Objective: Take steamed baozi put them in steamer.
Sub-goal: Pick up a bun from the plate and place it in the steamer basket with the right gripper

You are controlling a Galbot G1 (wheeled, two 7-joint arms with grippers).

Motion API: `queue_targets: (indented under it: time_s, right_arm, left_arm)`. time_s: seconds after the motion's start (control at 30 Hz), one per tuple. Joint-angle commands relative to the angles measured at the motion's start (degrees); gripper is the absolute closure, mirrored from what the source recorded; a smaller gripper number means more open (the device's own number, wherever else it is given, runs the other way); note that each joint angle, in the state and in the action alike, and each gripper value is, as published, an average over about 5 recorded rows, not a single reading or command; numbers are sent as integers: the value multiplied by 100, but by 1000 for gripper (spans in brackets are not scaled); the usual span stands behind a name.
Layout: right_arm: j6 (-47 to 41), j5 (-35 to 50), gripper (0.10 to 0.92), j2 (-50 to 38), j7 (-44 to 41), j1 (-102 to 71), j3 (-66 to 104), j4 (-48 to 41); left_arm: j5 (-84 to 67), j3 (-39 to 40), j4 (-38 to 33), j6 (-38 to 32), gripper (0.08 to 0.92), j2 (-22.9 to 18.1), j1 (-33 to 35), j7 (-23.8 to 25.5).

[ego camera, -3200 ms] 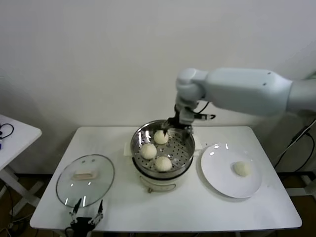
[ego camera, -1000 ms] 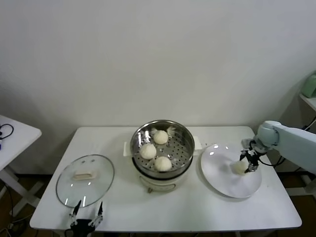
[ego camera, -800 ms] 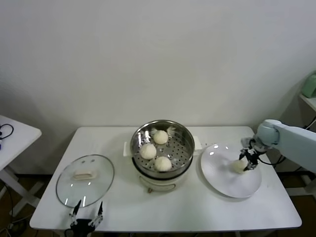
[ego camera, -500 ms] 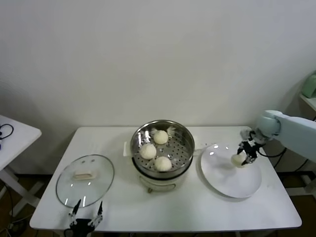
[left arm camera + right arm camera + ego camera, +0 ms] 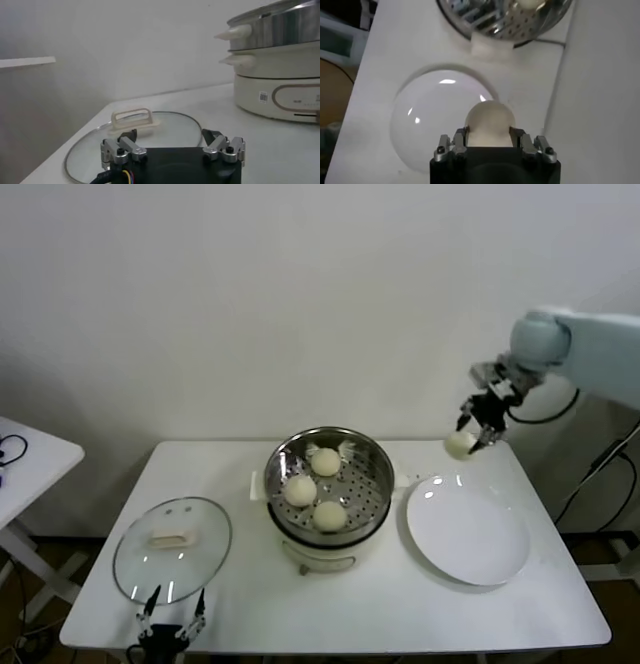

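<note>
High above the table's far right, my right gripper (image 5: 468,436) is shut on a cream-white baozi (image 5: 460,444). In the right wrist view the same baozi (image 5: 489,121) sits squeezed between the two fingers, over the bare white plate (image 5: 427,125). The steel steamer (image 5: 280,456) stands at the table's middle with three baozi (image 5: 300,490) on its perforated tray. My left gripper (image 5: 168,616) hangs open at the table's front left edge, near the glass lid (image 5: 150,131).
The white plate (image 5: 468,534) lies right of the steamer with nothing on it. A round glass lid (image 5: 172,548) with a white handle lies at the front left. The steamer's white base (image 5: 280,95) shows in the left wrist view. A second table (image 5: 30,454) stands far left.
My right gripper closed on the last baozi on the plate and lifted it up and slightly left, well above the table. The plate now lies bare. The left arm has not moved.
</note>
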Motion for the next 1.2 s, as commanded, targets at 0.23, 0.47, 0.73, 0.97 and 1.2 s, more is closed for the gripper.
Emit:
queue_targets:
  time_s: [0.23, 0.47, 0.73, 0.97, 1.2]
  right_arm:
    - [-1100, 590, 443, 926, 657, -279, 900, 883]
    - [-1272, -74, 440, 1177, 1005, -1430, 1432, 629]
    - [-1278, -572, 440, 1452, 1178, -2174, 1657, 395]
    - [-1256, -845, 437, 1507, 1178, -2400, 1651, 285]
    - [-1236, -1059, 431, 1497, 1167, -2440, 1620, 256]
  left_arm:
    - [-60, 18, 45, 21, 177, -38, -103, 11]
    - [-111, -17, 65, 59, 177, -32, -174, 24]
    - [-128, -50, 109, 83, 177, -31, -228, 25]
    - [-146, -64, 138, 84, 177, -16, -245, 24]
    - [-168, -71, 150, 73, 177, 2, -236, 24]
